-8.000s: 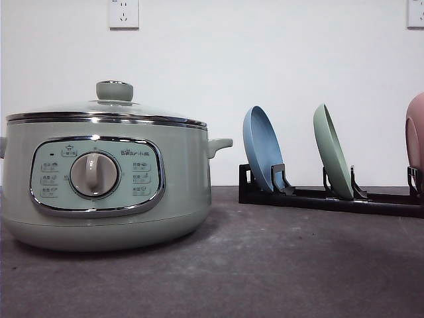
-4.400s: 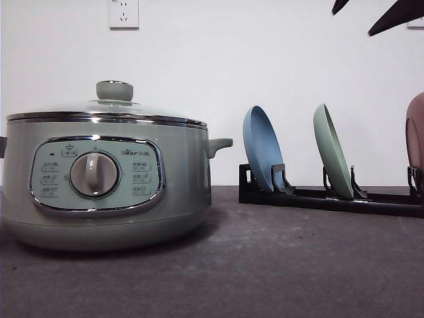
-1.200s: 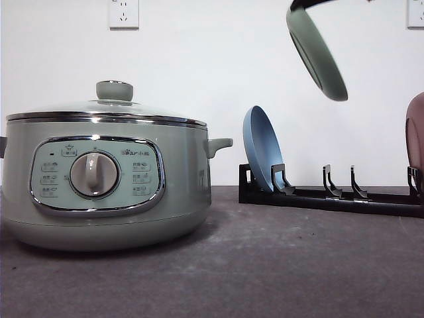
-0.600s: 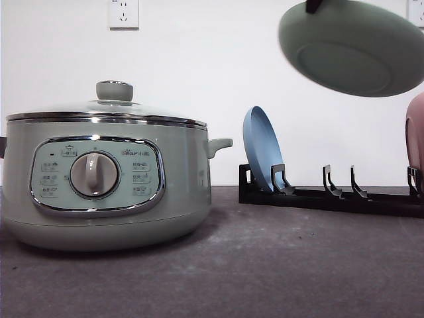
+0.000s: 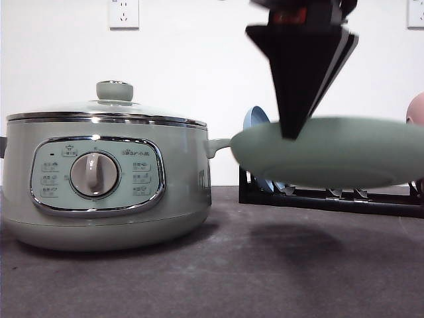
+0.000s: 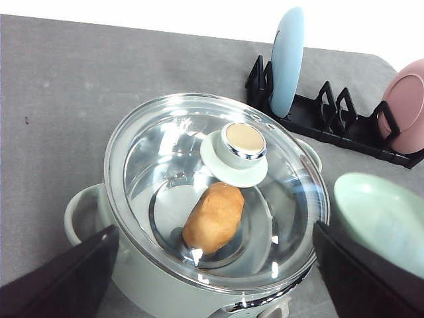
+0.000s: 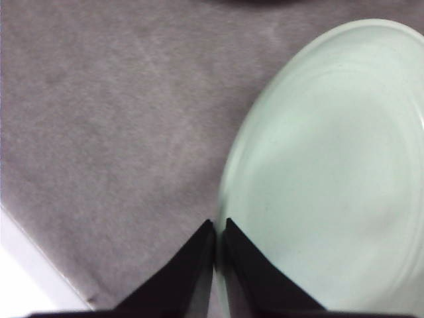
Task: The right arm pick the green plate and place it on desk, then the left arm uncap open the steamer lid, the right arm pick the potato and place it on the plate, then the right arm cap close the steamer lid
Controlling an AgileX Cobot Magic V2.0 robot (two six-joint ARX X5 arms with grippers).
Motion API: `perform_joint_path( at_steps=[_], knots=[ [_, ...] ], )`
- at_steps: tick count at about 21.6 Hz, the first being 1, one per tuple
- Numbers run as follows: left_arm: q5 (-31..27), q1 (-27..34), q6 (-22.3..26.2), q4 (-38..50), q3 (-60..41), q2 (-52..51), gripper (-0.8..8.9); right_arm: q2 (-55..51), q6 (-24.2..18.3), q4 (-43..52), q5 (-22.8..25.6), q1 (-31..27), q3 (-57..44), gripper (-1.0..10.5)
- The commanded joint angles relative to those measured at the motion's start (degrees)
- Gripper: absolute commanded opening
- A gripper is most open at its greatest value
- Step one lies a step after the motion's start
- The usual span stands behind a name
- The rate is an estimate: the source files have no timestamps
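My right gripper (image 5: 289, 132) is shut on the rim of the green plate (image 5: 338, 156) and holds it level in the air, right of the steamer and above the desk (image 5: 265, 265). The right wrist view shows its jaws pinching the plate's edge (image 7: 318, 172). The plate also shows in the left wrist view (image 6: 384, 218). The steamer lid (image 6: 218, 185) sits shut on the pale green steamer (image 5: 106, 179), its knob (image 5: 114, 90) on top. The potato (image 6: 213, 217) lies inside under the glass. My left gripper (image 6: 212, 291) hovers above the steamer, open and empty.
A black plate rack (image 5: 331, 197) stands behind the held plate, with a blue plate (image 6: 287, 59) upright in it and a pink plate (image 6: 405, 106) at its end. Its middle slots (image 6: 334, 109) hold nothing. A white wall is behind.
The right gripper came in, took the green plate out of the rack, lifted it, turned it flat and has lowered it toward the desk beside the steamer.
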Motion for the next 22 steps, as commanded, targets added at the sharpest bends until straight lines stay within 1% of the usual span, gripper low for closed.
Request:
perform_joint_path(
  at_steps=[1, 3, 10, 13, 18, 19, 22],
  knots=[
    [0.2, 0.0, 0.7, 0.6, 1.2, 0.3, 4.69, 0.9, 3.3, 4.1, 0.9, 2.6, -2.5, 0.1],
    [0.2, 0.0, 0.7, 0.6, 1.2, 0.3, 4.69, 1.0, 4.3, 7.2, 0.9, 4.2, -5.1, 0.1],
    [0.2, 0.0, 0.7, 0.6, 1.2, 0.3, 4.69, 4.8, 6.8, 11.7, 1.2, 7.8, -10.8, 0.1],
    [0.2, 0.0, 0.7, 0.6, 1.2, 0.3, 4.69, 6.6, 7.5, 13.0, 2.0, 8.4, -12.3, 0.1],
    [0.2, 0.0, 0.7, 0.6, 1.2, 0.3, 4.69, 8.3, 8.0, 15.0, 0.9, 8.5, -13.5, 0.2],
    [0.2, 0.0, 0.7, 0.6, 1.2, 0.3, 4.69, 8.3, 8.0, 15.3, 0.6, 8.5, -13.5, 0.5],
    [0.2, 0.0, 0.7, 0.6, 1.2, 0.3, 4.69, 8.3, 8.0, 17.1, 0.6, 8.5, -13.5, 2.2]
  ],
)
